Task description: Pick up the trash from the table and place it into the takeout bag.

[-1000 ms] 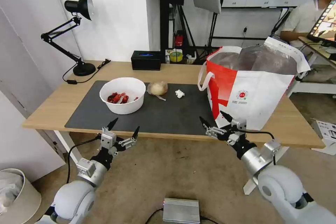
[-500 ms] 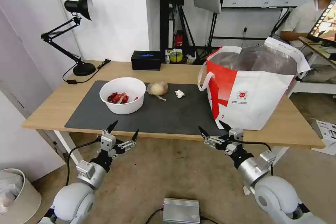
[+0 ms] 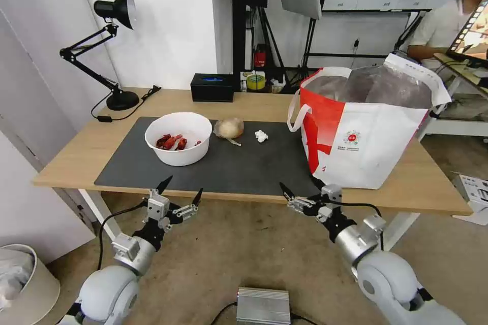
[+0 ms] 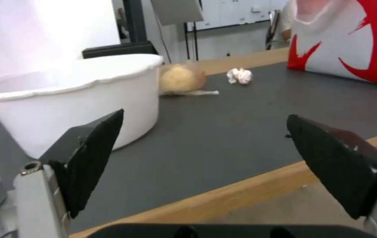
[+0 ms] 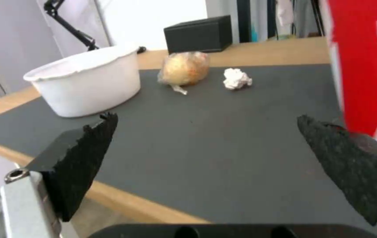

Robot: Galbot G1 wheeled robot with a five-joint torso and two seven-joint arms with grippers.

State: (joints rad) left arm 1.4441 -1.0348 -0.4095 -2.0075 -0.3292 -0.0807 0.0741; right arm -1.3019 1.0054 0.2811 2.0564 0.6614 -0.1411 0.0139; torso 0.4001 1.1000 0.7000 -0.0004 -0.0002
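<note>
Both grippers hang in front of the near edge of the long light-wood desk, spread wide apart, holding and touching nothing. The left gripper is below the white round bowl with red shellfish scraps. The right gripper is just beside the big white takeout bag with a red side. On the dark grey mat, the beige plastic-wrap ball sits between the bowl and the small white tissue ball, toward the mat's far edge.
</note>
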